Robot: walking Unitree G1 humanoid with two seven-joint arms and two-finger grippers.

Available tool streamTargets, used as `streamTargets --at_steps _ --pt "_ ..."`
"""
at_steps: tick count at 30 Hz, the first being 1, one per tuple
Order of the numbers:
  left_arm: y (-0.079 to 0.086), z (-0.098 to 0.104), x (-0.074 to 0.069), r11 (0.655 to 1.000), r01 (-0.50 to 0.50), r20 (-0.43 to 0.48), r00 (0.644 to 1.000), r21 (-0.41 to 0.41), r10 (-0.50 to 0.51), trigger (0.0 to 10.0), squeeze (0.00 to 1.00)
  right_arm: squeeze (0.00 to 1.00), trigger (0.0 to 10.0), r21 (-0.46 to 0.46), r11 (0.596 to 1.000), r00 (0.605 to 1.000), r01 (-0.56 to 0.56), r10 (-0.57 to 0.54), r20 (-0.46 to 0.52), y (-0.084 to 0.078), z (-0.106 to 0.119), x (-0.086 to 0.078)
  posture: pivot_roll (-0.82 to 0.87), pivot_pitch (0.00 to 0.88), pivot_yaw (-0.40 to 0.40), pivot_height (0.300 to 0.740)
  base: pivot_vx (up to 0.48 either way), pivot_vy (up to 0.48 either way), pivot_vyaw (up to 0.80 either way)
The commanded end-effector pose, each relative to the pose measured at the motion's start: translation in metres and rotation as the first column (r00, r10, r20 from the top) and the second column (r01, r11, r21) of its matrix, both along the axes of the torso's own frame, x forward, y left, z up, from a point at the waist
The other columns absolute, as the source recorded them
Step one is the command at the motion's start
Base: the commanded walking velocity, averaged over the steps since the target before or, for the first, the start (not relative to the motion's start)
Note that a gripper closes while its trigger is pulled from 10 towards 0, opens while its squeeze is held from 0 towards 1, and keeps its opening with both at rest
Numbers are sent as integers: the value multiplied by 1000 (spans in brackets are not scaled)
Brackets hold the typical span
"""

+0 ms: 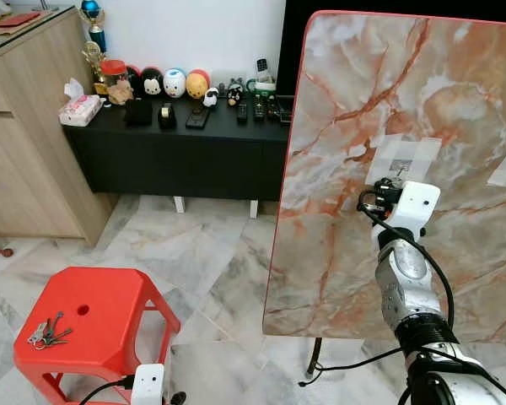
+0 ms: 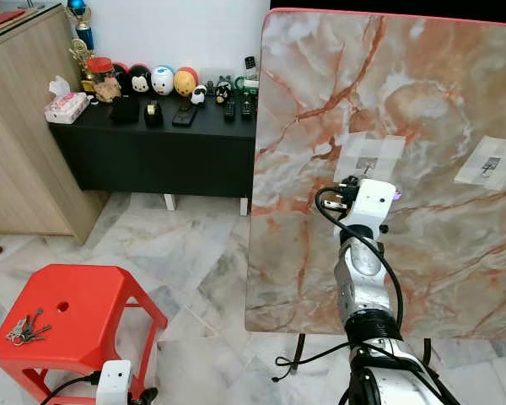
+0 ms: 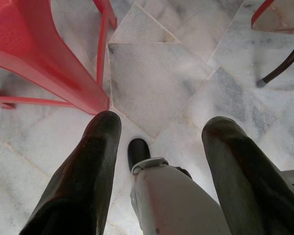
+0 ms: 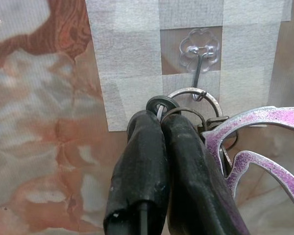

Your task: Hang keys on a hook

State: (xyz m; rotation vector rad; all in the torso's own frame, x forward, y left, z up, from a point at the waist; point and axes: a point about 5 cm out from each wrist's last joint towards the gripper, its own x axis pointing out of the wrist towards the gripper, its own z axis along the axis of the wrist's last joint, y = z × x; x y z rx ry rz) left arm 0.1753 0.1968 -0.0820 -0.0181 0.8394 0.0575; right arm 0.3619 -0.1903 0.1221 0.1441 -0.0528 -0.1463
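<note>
Against upright marble board (image 1: 455,110), right gripper (image 4: 159,115) fingers clamp key ring (image 4: 193,98); left gripper (image 3: 159,142) spread above tiled floor (image 3: 161,73)

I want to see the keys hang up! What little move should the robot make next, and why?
Probably open the right hand slowly. Its fingers are pinched shut on the key ring, and the ring already seems to loop over the tip of the clear hook taped to the marble board. Letting go should leave the keys hanging; if the ring slips, lower it a bit first.
</note>
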Motion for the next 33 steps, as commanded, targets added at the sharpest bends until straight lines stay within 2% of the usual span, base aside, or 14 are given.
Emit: streamTargets --at_steps 1,11,12,13,14,16,17,25,33 --pt "0 -1 -2 1000 3 -14 1000 4 -3 10000 0 0 10000 -2 1000 999 -4 4 44 1 15 5 22 0 -75 740 0 0 0" --pt "0 -1 -2 1000 2 -16 1000 4 -2 10000 0 0 10000 13 1000 999 -7 7 41 0 15 6 23 0 -76 740 0 0 0" --pt "0 -1 -2 1000 2 -17 1000 4 -2 10000 0 204 10000 13 1000 999 -9 8 42 1 15 6 23 0 -76 740 0 0 0" --pt "0 -1 -2 1000 2 -17 1000 4 -2 10000 0 549 10000 15 1000 999 -12 11 44 1 16 6 23 0 -76 740 0 0 0" --pt "0 -1 -2 1000 3 -17 1000 4 -3 10000 0 820 10000 18 1000 999 -13 12 47 1 16 6 22 0 -75 740 0 0 0" --pt "0 -1 -2 1000 3 -17 1000 4 -3 10000 0 820 10000 19 1000 999 -14 13 49 1 16 5 22 0 -75 740 0 0 0" --pt "0 -1 -2 1000 3 -17 1000 4 -3 10000 0 1000 10000 23 1000 999 -15 14 51 1 16 5 22 0 -75 740 0 0 0" --pt "0 -2 -2 1000 4 -19 1000 4 -4 10000 0 1000 10000 22 999 997 -38 36 66 8 10 -4 21 0 -75 740 0 0 0" --pt "0 -2 -3 1000 5 -22 1000 1 -5 10000 0 1000 10000 -12 995 995 -100 100 -10 14 -17 -29 21 0 -76 740 0 0 0"
